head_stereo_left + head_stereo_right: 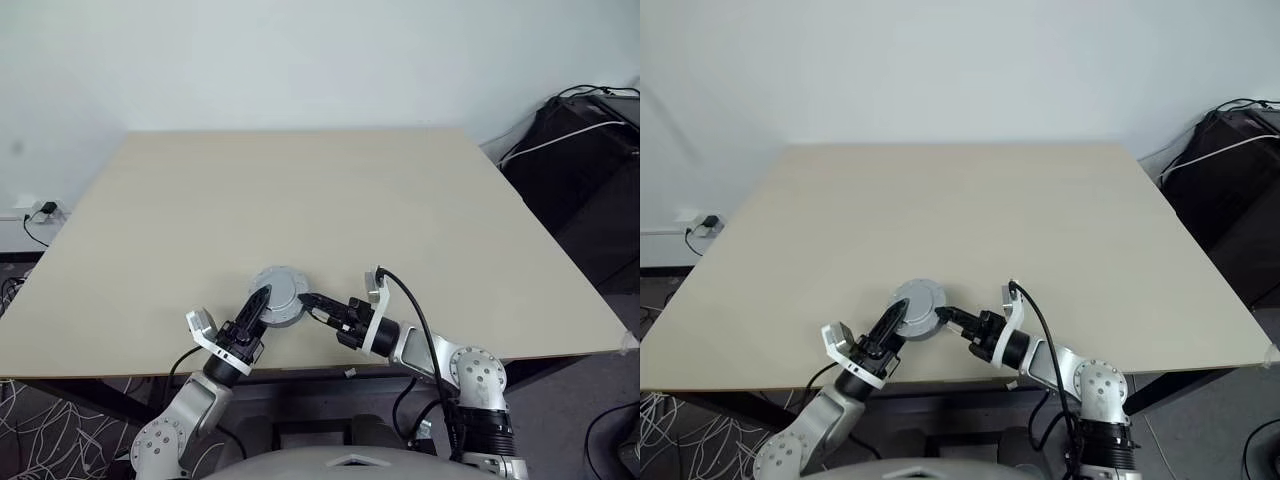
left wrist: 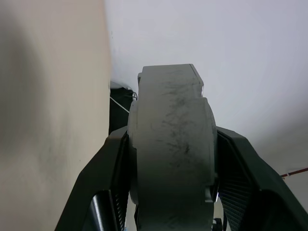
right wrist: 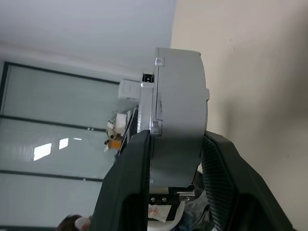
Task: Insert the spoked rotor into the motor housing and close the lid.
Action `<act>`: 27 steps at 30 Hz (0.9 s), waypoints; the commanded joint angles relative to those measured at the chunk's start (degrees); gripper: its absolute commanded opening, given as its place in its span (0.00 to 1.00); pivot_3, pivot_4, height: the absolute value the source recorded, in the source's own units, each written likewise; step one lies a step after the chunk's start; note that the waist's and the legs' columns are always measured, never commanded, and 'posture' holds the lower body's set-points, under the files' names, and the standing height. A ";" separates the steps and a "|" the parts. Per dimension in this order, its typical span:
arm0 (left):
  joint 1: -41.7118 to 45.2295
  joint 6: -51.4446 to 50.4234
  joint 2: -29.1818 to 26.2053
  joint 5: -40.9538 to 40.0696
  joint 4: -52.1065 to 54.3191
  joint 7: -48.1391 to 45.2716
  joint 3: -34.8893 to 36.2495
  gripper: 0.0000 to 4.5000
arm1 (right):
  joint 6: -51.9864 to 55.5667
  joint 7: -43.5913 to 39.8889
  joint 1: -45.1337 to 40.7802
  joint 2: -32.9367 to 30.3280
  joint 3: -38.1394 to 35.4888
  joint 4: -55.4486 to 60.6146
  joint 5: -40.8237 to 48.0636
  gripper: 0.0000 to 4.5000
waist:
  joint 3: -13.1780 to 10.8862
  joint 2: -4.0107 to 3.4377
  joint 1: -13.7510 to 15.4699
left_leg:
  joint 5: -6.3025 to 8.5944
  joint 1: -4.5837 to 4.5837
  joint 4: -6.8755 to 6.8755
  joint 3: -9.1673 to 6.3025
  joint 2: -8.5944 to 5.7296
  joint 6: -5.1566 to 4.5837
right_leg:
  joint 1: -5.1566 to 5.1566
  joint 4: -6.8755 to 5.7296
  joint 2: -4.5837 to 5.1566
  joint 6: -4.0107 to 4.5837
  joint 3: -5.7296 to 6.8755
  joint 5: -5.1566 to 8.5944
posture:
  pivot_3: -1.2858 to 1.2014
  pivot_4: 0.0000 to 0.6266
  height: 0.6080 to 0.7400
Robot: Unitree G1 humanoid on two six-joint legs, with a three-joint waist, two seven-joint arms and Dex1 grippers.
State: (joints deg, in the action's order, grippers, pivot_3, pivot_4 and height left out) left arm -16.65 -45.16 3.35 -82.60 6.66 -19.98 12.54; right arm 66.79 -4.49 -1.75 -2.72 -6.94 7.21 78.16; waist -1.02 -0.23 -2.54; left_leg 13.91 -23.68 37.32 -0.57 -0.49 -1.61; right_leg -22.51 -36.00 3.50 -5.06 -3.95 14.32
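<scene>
Low in the frame, your left gripper and right gripper both clamp the closed motor housing, its lid up, centre bottom above the table.

Head stereo eyes look down over the table; wrist cameras sit close, sharing the lid.

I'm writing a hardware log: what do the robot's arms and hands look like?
Both arms are silver-grey metal with round joint housings and black wrist sections. Each carries a white bracket at the wrist. The left hand and right hand have two black fingers with ribbed inner pads. Black cables loop along both forearms.
</scene>
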 commanded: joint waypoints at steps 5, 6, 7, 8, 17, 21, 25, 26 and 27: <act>3.84 4.68 0.88 -0.52 1.48 -1.09 3.03 0.46 | -3.92 -0.97 -0.62 -1.05 -0.98 2.27 -1.87 0.78 | 0.01 0.02 0.26 | 0.00 0.00 0.01 0.00 -0.02 0.00 | 0.00 0.00 -0.01 0.00 0.00 0.00 | 0.52 0.00 1.00; 4.05 5.20 0.97 -0.36 1.51 -0.97 3.38 0.46 | -4.34 -1.03 -0.60 -1.07 -1.14 2.29 -2.02 0.84 | 0.01 0.02 0.28 | 0.00 0.00 0.01 0.01 -0.03 0.00 | 0.00 0.00 -0.03 0.01 0.00 -0.01 | 0.52 0.00 1.00; 4.30 5.86 1.08 -0.19 1.51 -0.84 3.80 0.46 | -4.79 -1.01 -0.56 -1.03 -1.38 2.30 -2.12 0.92 | 0.01 0.03 0.31 | 0.00 0.00 0.01 0.01 -0.03 0.00 | 0.00 0.00 -0.03 0.01 0.00 -0.01 | 0.52 0.00 1.00; 4.68 6.94 1.25 0.26 1.34 -0.41 4.42 0.46 | -5.25 -0.96 -0.49 -0.99 -1.62 2.35 -2.29 0.99 | 0.01 0.03 0.32 | 0.00 0.00 0.01 0.01 -0.03 0.00 | 0.00 0.00 -0.03 0.01 0.00 -0.01 | 0.52 0.00 1.00; 10.62 18.78 2.75 5.29 -2.94 5.49 10.64 0.46 | -8.82 -2.23 1.06 -2.47 0.35 4.36 -8.40 1.00 | 0.04 0.12 0.49 | -0.01 0.00 0.05 0.05 -0.07 -0.01 | 0.03 0.00 -0.09 0.07 -0.01 -0.06 | 0.52 0.00 1.00; 14.00 21.69 2.19 6.43 -5.44 7.76 12.93 0.46 | -10.60 -3.47 1.70 -2.65 0.90 4.71 -11.39 1.00 | 0.09 0.23 0.59 | -0.01 0.00 0.12 0.03 -0.09 -0.01 | 0.08 0.00 -0.11 0.03 0.01 -0.08 | 0.52 0.00 1.00; 17.56 22.81 0.95 7.50 -8.73 9.25 14.50 0.46 | -11.46 -4.55 2.13 -2.88 1.26 4.70 -13.46 1.00 | 0.04 0.34 0.68 | -0.02 -0.01 0.20 0.03 -0.12 -0.02 | 0.13 0.00 -0.11 0.00 0.01 -0.11 | 0.52 0.00 1.00; 18.49 23.01 0.52 7.86 -9.71 9.50 14.94 0.46 | -11.65 -4.72 2.21 -2.87 1.27 4.65 -13.88 1.00 | 0.03 0.37 0.72 | -0.02 -0.01 0.23 0.03 -0.11 -0.03 | 0.14 0.00 -0.12 -0.01 0.01 -0.12 | 0.52 0.00 1.00; 19.74 23.43 -0.07 8.45 -11.21 9.91 15.57 0.46 | -11.86 -4.87 2.27 -2.81 1.27 4.56 -14.34 1.00 | 0.03 0.38 0.75 | -0.02 0.00 0.25 0.03 -0.11 -0.03 | 0.16 0.00 -0.13 -0.02 0.02 -0.13 | 0.52 0.00 1.00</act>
State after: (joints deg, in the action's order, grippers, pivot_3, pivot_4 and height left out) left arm 0.14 -22.70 4.00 -74.47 -4.91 -9.75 27.55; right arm 56.20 -8.44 0.91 -5.69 -5.51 9.79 64.12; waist -0.99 0.14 -1.79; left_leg 13.89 -23.68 37.60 -0.54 -0.60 -1.63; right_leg -22.34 -36.00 3.34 -5.08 -3.93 14.17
